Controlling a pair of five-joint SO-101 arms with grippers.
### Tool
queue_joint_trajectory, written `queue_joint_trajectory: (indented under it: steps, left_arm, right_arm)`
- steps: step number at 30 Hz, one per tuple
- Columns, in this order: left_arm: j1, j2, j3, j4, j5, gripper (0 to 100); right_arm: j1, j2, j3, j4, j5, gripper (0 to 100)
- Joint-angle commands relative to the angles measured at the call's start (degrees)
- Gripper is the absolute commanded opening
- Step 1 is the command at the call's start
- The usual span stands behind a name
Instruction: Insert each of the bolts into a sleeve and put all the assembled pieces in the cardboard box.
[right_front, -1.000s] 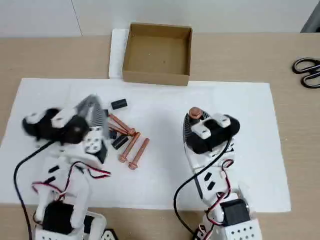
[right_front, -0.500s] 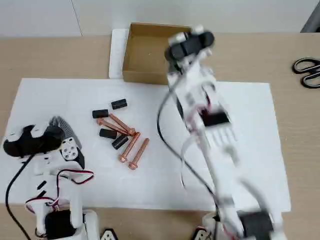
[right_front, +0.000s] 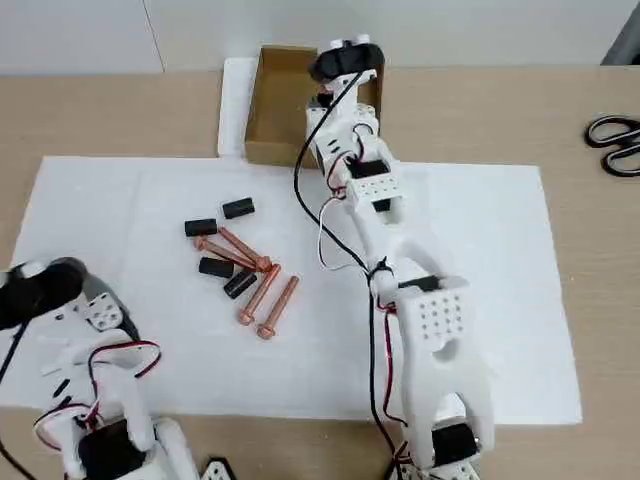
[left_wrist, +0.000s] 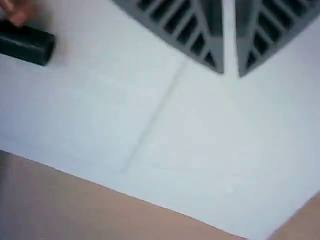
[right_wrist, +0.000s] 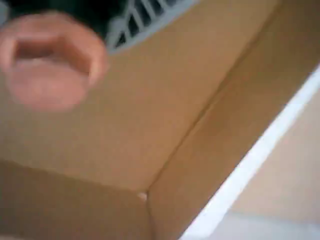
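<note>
My right gripper (right_front: 340, 68) hangs over the cardboard box (right_front: 262, 112), shut on an assembled piece. In the right wrist view the piece's copper bolt head (right_wrist: 50, 62) is close up, the black sleeve sits behind it, and a grey finger (right_wrist: 142, 17) is above the box floor (right_wrist: 150, 120). Several copper bolts (right_front: 262, 285) and black sleeves (right_front: 238, 208) lie loose on the white sheet (right_front: 480, 220). The left arm (right_front: 40, 290) is at the sheet's near left corner. Its gripper (left_wrist: 230, 67) hovers over bare sheet, shut and holding nothing, with one sleeve (left_wrist: 25, 44) off to its side.
Scissors (right_front: 615, 140) lie on the wooden table at the far right edge. A white strip (right_front: 235, 100) sticks out beside the box's left wall. The right arm's body stretches across the middle of the sheet.
The right arm has swung from the sheet's middle out over the box with the piece in its gripper. The left arm has drawn back from the pile to the near left corner.
</note>
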Motion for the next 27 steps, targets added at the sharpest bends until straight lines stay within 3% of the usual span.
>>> queue_joint_trajectory:
  steps: [1, 7, 15, 21, 27]
  left_arm:
    - [-2.2, -0.4, -0.3, 0.1, 0.4, 1]
    - [-2.5, -0.4, -0.3, 0.0, 0.4, 1]
    - [-2.4, -0.4, -0.3, 0.2, 0.4, 1]
    - [-2.6, -0.4, -0.3, 1.5, 0.4, 1]
    - [-2.6, -0.4, -0.1, 3.7, 0.4, 1]
  right_arm:
    - [0.8, 5.6, -18.6, 6.7, -1.8, 2.6]
    - [0.8, 14.1, -34.9, 21.6, -2.0, 22.9]
    - [1.3, 16.9, -45.3, 26.6, -2.0, 18.0]
    - [-2.2, 11.5, -52.8, 46.5, -1.2, 18.0]
    - [-10.3, 7.5, -53.9, 65.0, 12.4, 17.7]
